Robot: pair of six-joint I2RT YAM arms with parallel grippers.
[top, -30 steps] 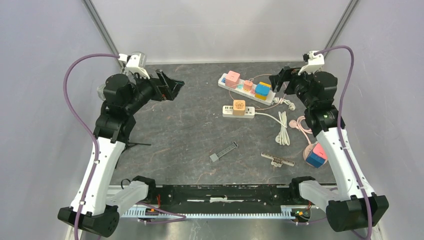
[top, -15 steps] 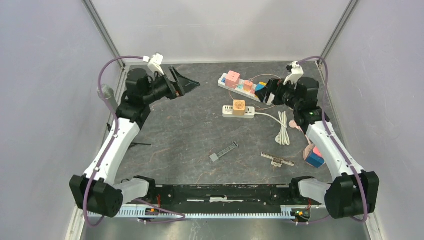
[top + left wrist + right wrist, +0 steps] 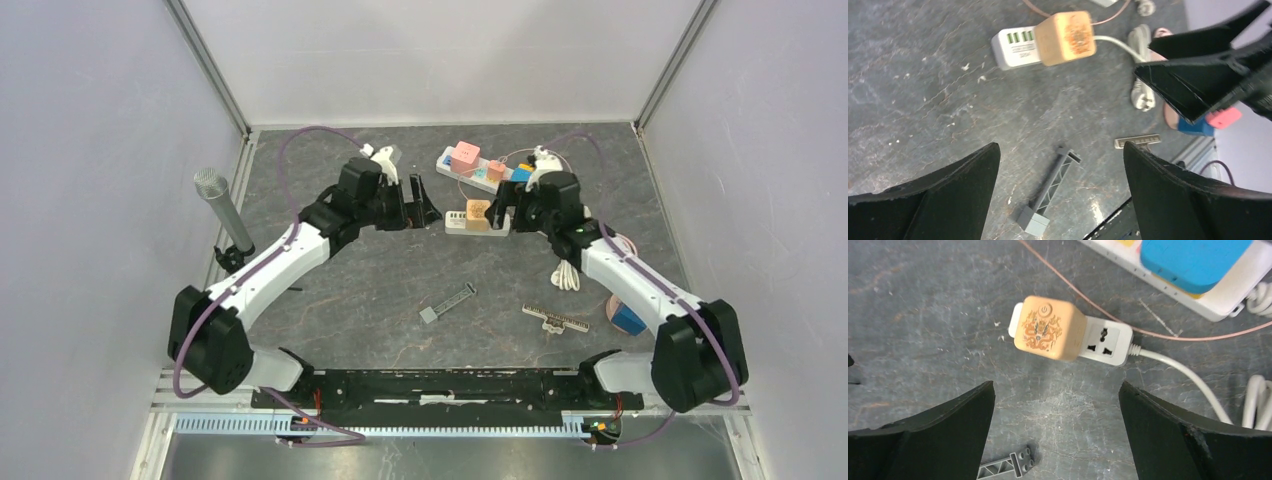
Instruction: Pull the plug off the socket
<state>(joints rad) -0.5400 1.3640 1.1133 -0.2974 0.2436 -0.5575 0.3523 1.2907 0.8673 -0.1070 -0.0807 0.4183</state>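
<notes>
- Top external view: the tan cube plug [image 3: 478, 212] sits pushed into the small white socket strip [image 3: 455, 221], mid-table and just in front of the long power strip [image 3: 447, 160]. The left gripper [image 3: 428, 203] is just to its left and the right gripper [image 3: 497, 208] just to its right. Neither touches it, so far as this view shows. I judge this to be the approach stage, with no grasp made.
- Left wrist view: the left gripper [image 3: 1060, 150] has its fingers spread wide with nothing between them. The plug [image 3: 1068, 37] and socket strip [image 3: 1015, 47] lie well ahead near the top of the frame, not between the fingers. This view shows the right gripper [image 3: 1153, 61] from outside, its black fingers parted and empty. It also shows a grey lattice piece [image 3: 1048, 192] on the table.
- Right wrist view: the right gripper [image 3: 1055, 390] is likewise wide open and holds nothing. The plug [image 3: 1048, 335] lies nearly centred ahead of the gap, not yet between the fingertips. Here it is clear that the plug sits mid-strip. A free outlet [image 3: 1103, 342] shows beside it, and the white cable [image 3: 1193, 377] leaves to the right.
- Next move, as I judge it: the right fingers lower around the cube and close on it. The left gripper pins the strip's bare end, so that the pull lifts the plug and not the strip with it.
</notes>
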